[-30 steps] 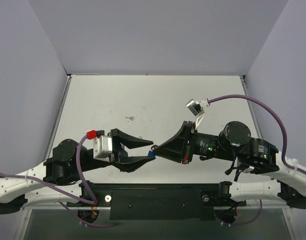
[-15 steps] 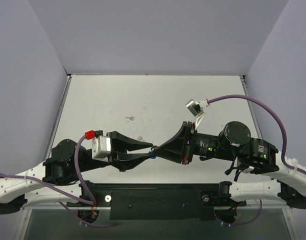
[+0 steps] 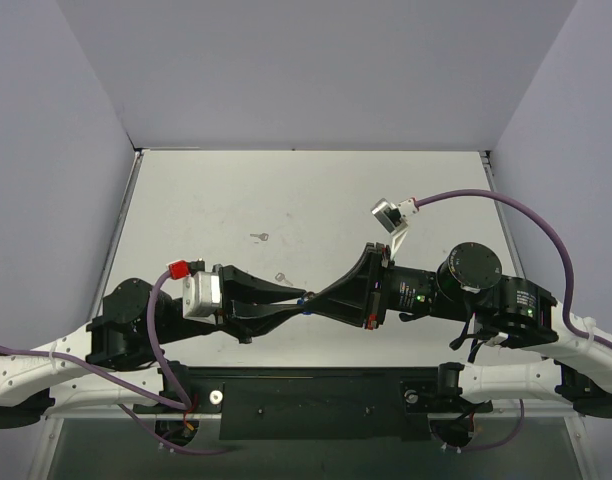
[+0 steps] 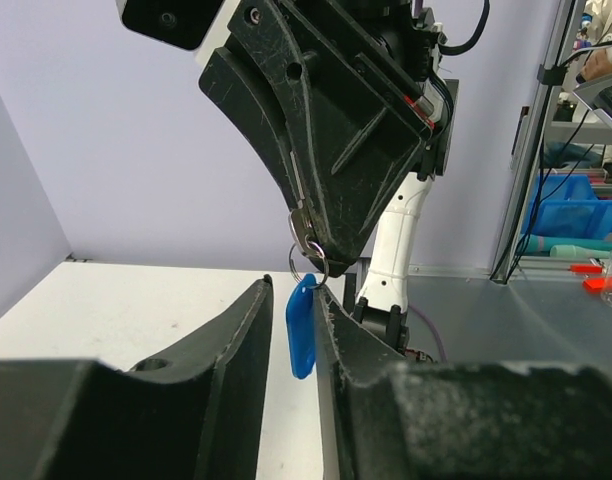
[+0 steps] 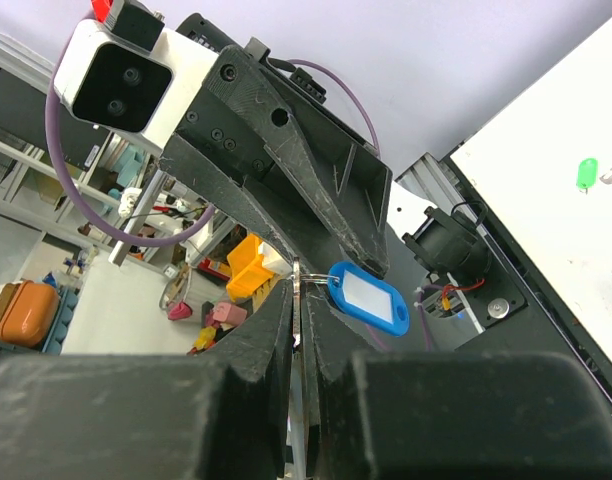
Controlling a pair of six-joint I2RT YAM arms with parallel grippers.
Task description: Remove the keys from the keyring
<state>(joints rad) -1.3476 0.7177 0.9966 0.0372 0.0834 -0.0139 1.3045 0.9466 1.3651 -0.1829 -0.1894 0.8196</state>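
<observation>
Keys, keyring (image 4: 308, 263) and tags: position and condition as recorded.

Keyring: held in the air above the table (image 3: 316, 190), near its front edge, between the two arms. It was clamped at the tip of the right gripper (image 5: 298, 298), whose fingers were pressed together on it. A silvery metal strip was seen along the seam of those fingers; whether it was ring or key blade could not be determined.

Blue tag (image 4: 301, 328): oblong plastic with a white label window, hung from the keyring. It was seen edge-on in the slot of the left gripper (image 4: 293, 300). The left fingers were set narrowly apart, one on each side of the tag. A sliver of table was visible between the tag and one finger; the other finger was touching the tag or just beside it.

Farther loose key (image 3: 259, 237): tiny, silvery, laid on the table toward the middle.

Nearer loose key (image 3: 280, 277): likewise on the table, close to the grippers. Only the blue tag's colour could be made out from above.

Green tag (image 5: 586, 172): laid flat on the table in the right wrist view, a silvery piece just beside it. Which loose key it belonged to could not be determined.
</observation>
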